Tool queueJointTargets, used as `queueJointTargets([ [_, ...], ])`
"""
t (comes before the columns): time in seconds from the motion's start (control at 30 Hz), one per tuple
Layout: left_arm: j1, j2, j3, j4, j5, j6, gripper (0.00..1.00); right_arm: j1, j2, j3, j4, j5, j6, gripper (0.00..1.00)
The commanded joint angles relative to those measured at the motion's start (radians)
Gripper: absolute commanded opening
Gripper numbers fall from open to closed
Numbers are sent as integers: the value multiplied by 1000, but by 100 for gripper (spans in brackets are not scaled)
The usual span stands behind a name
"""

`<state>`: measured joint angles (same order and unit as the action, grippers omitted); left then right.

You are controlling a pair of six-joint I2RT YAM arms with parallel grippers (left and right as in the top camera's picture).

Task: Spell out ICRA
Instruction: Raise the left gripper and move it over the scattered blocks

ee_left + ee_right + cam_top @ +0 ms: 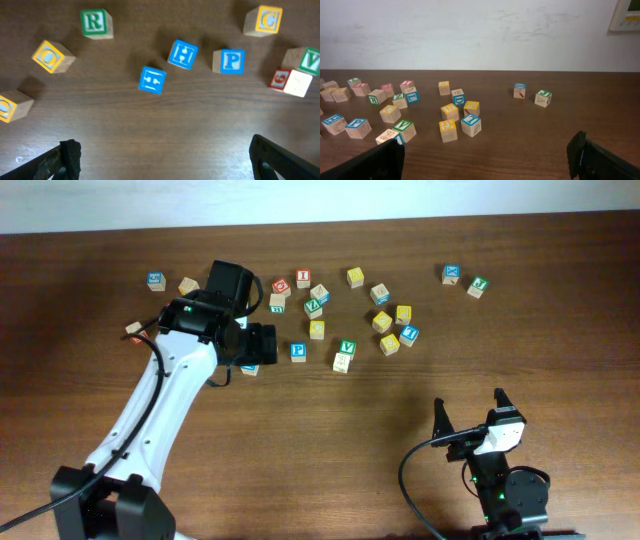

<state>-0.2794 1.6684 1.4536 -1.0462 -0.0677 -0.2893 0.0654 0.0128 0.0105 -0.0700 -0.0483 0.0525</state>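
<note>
The green R cube (95, 22) lies at the top left of the left wrist view; the left arm hides it in the overhead view. The red I cube (303, 277) lies at the back of the cluster, beside a red-bordered cube (281, 286) with a round letter I cannot read. I cannot pick out the A cube. My left gripper (262, 342) (162, 160) is open and empty, held above the left part of the cluster. My right gripper (470, 411) (487, 162) is open and empty, near the front edge, well apart from the cubes.
A blue P cube (231, 61) (298, 351), two blue letter cubes (182, 54), a yellow C cube (267, 20) and a green V cube (310, 60) lie under the left wrist. Several more cubes are scattered across the back (390, 320); two stand apart at the far right (465, 280).
</note>
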Motion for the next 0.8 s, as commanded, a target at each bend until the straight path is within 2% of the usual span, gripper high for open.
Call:
queueJointTargets([
  [0.0,-1,5,17,25,-54,-13,99,-7,-5,-5,-6,8,3,98],
  [0.77,45,26,17,123,-115,-13,99,-7,-5,-5,-6,8,3,98],
])
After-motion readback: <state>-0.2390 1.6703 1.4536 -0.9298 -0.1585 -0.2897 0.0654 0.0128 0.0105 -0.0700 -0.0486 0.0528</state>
